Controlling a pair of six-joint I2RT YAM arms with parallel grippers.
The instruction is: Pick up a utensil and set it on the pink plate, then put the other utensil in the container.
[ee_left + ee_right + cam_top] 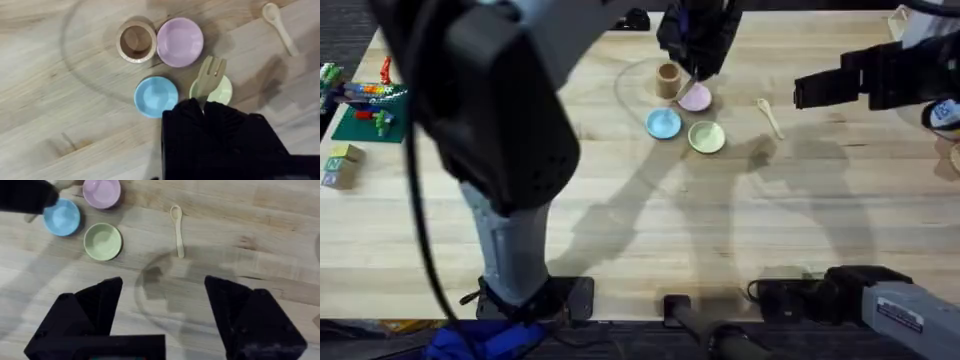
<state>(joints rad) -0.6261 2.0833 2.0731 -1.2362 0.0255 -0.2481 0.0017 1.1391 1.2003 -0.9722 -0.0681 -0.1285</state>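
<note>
Progress: neither step is complete. The pink plate [180,41] is bare, the container [136,41] is empty, and the spoon [177,230] lies flat on the table [620,230].

Left gripper [204,107]: my fingers are clamped on the handle of the fork [210,75], tines pointing ahead of me. The fork hangs at the pink plate. The container touches the pink plate's left side; the light-blue plate [156,96] is beside my fingers.

Right gripper [162,305]: fingers spread wide, holding nothing, hovering over bare wood. The spoon lies ahead of it, well apart.

Remaining, by my judgement: lower the fork, release it on pink; then spoon into container.
</note>
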